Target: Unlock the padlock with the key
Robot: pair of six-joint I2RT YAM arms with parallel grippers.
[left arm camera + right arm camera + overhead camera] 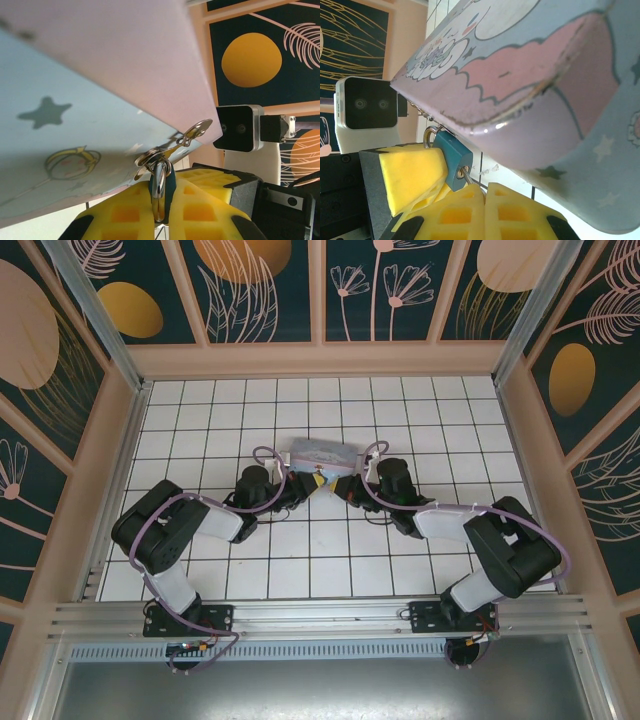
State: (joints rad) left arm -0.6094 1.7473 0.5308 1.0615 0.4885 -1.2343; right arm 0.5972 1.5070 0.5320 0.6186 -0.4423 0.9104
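The padlock [451, 159] has a dark teal body and a silvery shackle [159, 182], and it hangs at the edge of the pale blue cartoon tin [100, 90]. My left gripper [161, 195] is shut on the padlock, its yellow pads squeezing the body from both sides. The thin silvery key [468, 175] sticks into the keyhole on the padlock's bottom face. My right gripper [485, 192] is shut on the key's hidden head. In the top view the left gripper [305, 487] and right gripper [340, 485] meet tip to tip just in front of the tin [323, 453].
The tin's metal hasp and latch loops sit at the shackle against the tin. The white tiled floor [330, 550] is walled by peach rails and patterned panels. Both arms' elbows rest low near the front edge.
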